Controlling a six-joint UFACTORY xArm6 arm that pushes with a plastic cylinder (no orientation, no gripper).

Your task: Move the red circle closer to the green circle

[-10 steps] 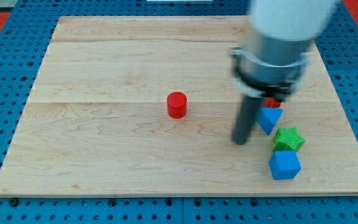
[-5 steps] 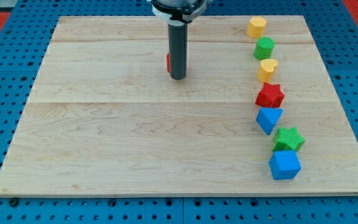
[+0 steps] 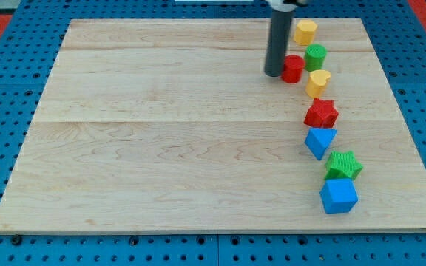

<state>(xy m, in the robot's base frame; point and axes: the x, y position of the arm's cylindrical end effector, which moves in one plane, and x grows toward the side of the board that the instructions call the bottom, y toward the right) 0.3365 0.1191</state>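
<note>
The red circle (image 3: 293,68) stands near the view's top right, just left of the green circle (image 3: 315,56), almost touching it. My dark rod comes down from the top edge, and my tip (image 3: 274,73) rests on the board against the red circle's left side.
A column of blocks runs down the view's right: a yellow block (image 3: 305,32) at the top, then the green circle, a yellow heart (image 3: 317,83), a red star (image 3: 321,114), a blue triangle (image 3: 319,140), a green star (image 3: 343,165) and a blue cube (image 3: 338,196).
My tip swept up and then right across the board. The red circle moved from the board's middle to the top right, next to the green circle.
</note>
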